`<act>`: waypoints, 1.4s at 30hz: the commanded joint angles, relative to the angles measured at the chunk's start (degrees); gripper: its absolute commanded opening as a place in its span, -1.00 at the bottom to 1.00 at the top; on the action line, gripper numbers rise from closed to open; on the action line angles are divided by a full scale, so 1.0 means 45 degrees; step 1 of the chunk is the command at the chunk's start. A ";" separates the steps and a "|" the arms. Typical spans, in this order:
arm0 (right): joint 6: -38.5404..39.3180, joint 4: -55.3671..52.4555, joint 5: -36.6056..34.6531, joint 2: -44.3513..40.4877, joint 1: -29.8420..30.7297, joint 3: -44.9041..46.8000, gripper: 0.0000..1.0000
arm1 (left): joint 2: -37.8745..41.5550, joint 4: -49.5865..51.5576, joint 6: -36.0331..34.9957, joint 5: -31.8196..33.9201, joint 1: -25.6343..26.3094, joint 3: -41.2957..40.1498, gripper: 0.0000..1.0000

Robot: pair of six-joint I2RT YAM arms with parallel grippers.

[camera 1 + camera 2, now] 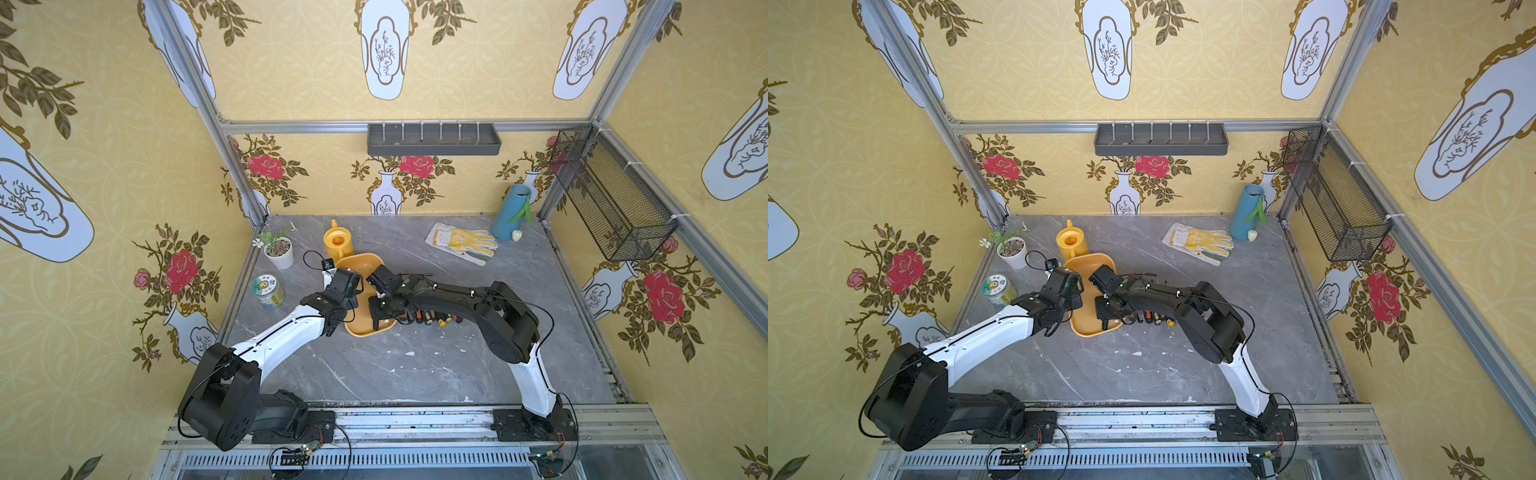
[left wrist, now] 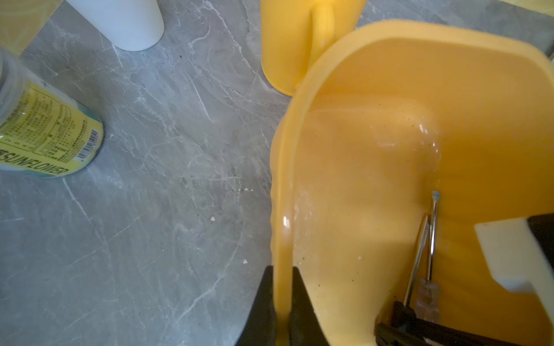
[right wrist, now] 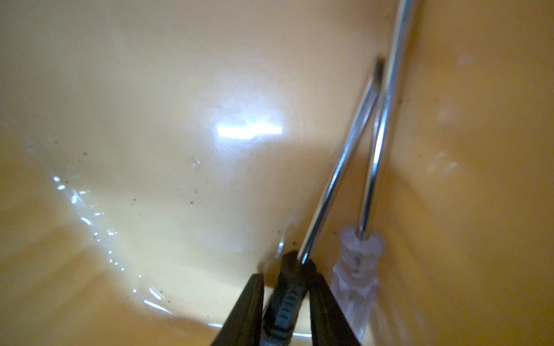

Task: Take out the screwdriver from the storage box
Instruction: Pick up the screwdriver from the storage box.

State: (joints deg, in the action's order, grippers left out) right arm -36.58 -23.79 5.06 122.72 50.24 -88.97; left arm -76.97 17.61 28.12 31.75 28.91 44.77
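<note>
Screwdriver sits inside the storage box, along its right-hand wall, toward the end nearest the robot.

Hidden, left to right: in both top views the left arm covers the left gripper fingertips and the right arm covers the screwdriver itself. The coloured handles on the table just right of the box are half under that arm, can't tell what they are. Right wrist view cuts off the handle's rear end. Left wrist view shows the right arm's white casing only as a blur.

Looks: slim bright steel shaft, dark tip, black ribbed handle. Its tip meets the shaft of a clear-handled driver lying just beside it against the wall.

Left gripper is clamped on the box's left rim, one finger outside, one inside. Right gripper is down in the box, jaws closing on the black handle just behind the shaft, a finger on each side, sliver of gap at one fingertip.

Yellow watering can stands just beside the box's far end.
</note>
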 commanded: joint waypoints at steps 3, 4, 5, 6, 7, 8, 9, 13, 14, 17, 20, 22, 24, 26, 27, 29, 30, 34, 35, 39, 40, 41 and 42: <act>-0.0408 0.0024 -0.0391 0.0368 0.0027 0.0091 -0.51 | -0.0042 0.0014 -0.0144 0.0152 -0.0003 -0.0003 -1.00; -0.0455 0.0060 -0.0315 0.0409 0.0027 0.0096 -0.52 | -0.0044 0.0015 -0.0179 0.0162 -0.0003 -0.0006 -1.00; -0.0486 0.0124 -0.0252 0.0454 0.0027 0.0093 -0.52 | -0.0044 0.0022 -0.0191 0.0169 0.0002 -0.0003 -1.00; -0.0520 0.0165 -0.0165 0.0473 0.0022 0.0094 -0.55 | -0.0042 0.0032 -0.0212 0.0171 -0.0010 0.0002 -1.00; -0.0509 0.0185 -0.0121 0.0502 0.0026 0.0086 -0.58 | -0.0052 0.0019 -0.0213 0.0194 0.0002 0.0021 -1.00; -0.0515 0.0207 -0.0074 0.0484 0.0018 0.0083 -0.63 | -0.0063 0.0015 -0.0214 0.0188 0.0002 0.0018 -1.00; -0.0486 0.0219 -0.0071 0.0466 0.0035 0.0101 -0.68 | -0.0056 0.0015 -0.0213 0.0183 0.0002 0.0025 -1.00; -0.0412 0.0296 -0.0036 0.0301 0.0045 0.0173 -0.83 | -0.0154 -0.0061 -0.0269 0.0221 0.0002 0.0026 -1.00; -0.0380 0.0401 0.0013 0.0227 0.0042 0.0227 -0.87 | -0.0204 -0.0082 -0.0343 0.0221 0.0002 0.0031 -1.00; -0.0272 0.0752 0.0238 0.0002 0.0044 0.0431 -1.00 | -0.0395 -0.0092 -0.0467 0.0281 -0.0017 0.0081 -1.00; -0.0195 0.0892 0.0318 -0.0183 0.0030 0.0492 -1.00 | -0.0525 -0.0119 -0.0448 0.0328 -0.0055 0.0050 -1.00; -0.0179 0.0949 0.0321 -0.0312 0.0046 0.0570 -1.00 | -0.0534 -0.0185 -0.0400 0.0272 -0.0075 -0.0047 -1.00; -0.0157 0.0971 0.0304 -0.0478 0.0042 0.0621 -1.00 | -0.0567 -0.0206 -0.0346 0.0213 -0.0066 -0.0106 -1.00; -0.0128 0.1000 0.0283 -0.0663 0.0041 0.0678 -1.00 | -0.0605 -0.0216 -0.0340 0.0177 -0.0076 -0.0127 -1.00; -0.0106 0.1022 0.0282 -0.0762 0.0036 0.0704 -1.00 | -0.0604 -0.0228 -0.0335 0.0157 -0.0076 -0.0143 -1.00; -0.0023 0.1125 0.0229 -0.0980 0.0019 0.0776 -1.00 | -0.0637 -0.0228 -0.0350 0.0152 -0.0076 -0.0135 -1.00; 0.0007 0.1177 0.0227 -0.1079 0.0020 0.0802 -1.00 | -0.0630 -0.0236 -0.0340 0.0139 -0.0076 -0.0131 -1.00; 0.0176 0.1230 0.0091 -0.1408 -0.0002 0.0855 -1.00 | -0.0708 -0.0258 -0.0349 0.0076 -0.0078 -0.0110 -1.00; 0.0231 0.1224 0.0058 -0.1505 -0.0017 0.0867 -1.00 | -0.0711 -0.0247 -0.0350 0.0084 -0.0076 -0.0104 -1.00; 0.0384 0.1221 -0.0025 -0.1897 -0.0068 0.0952 -1.00 | -0.0776 -0.0221 -0.0330 0.0112 -0.0089 -0.0119 -1.00; 0.0474 0.1363 -0.0074 -0.2052 -0.0083 0.1089 -1.00 | -0.0777 -0.0221 -0.0302 0.0142 -0.0096 -0.0116 -1.00; 0.0571 0.1572 -0.0159 -0.2208 -0.0089 0.1256 -1.00 | -0.0762 -0.0191 -0.0261 0.0138 -0.0080 -0.0109 -1.00; 0.0651 0.1788 -0.0182 -0.2414 -0.0124 0.1452 -1.00 | -0.0716 -0.0193 -0.0228 0.0152 -0.0082 -0.0125 -1.00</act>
State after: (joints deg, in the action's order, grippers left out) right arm -35.33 -18.87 5.67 113.47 49.89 -83.53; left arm -80.14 16.49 27.42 32.16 28.51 44.56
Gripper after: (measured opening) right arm 0.159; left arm 0.102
